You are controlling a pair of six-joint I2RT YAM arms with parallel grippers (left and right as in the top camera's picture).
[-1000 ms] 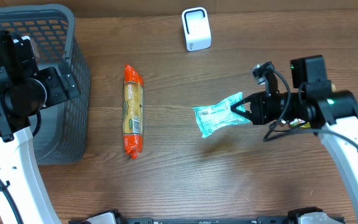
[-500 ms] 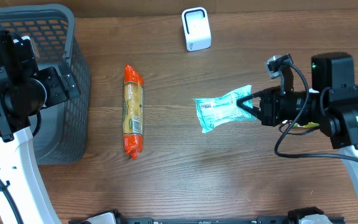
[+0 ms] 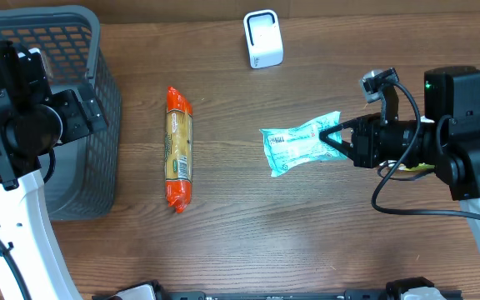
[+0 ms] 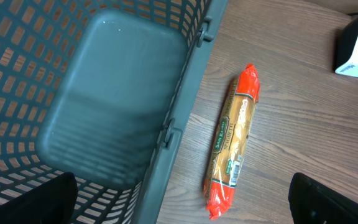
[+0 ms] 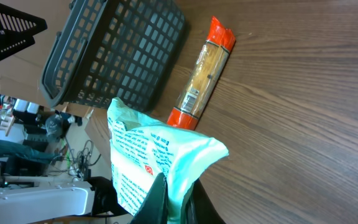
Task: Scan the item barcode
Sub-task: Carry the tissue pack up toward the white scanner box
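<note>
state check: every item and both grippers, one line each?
teal pouch: pinched at one edge, held off the table
right gripper: shut on teal pouch
left gripper: open, holding nothing, over the basket
orange-ended pasta pack: lying flat on the table, untouched
gray basket: upright, visible floor bare
white scanner: standing upright at the far edge, nothing presented to it yet

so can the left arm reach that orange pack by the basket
Probably yes: the left end effector hangs open by the basket wall, and the orange pack lies right beside the basket on bare wood with nothing over it.
</note>
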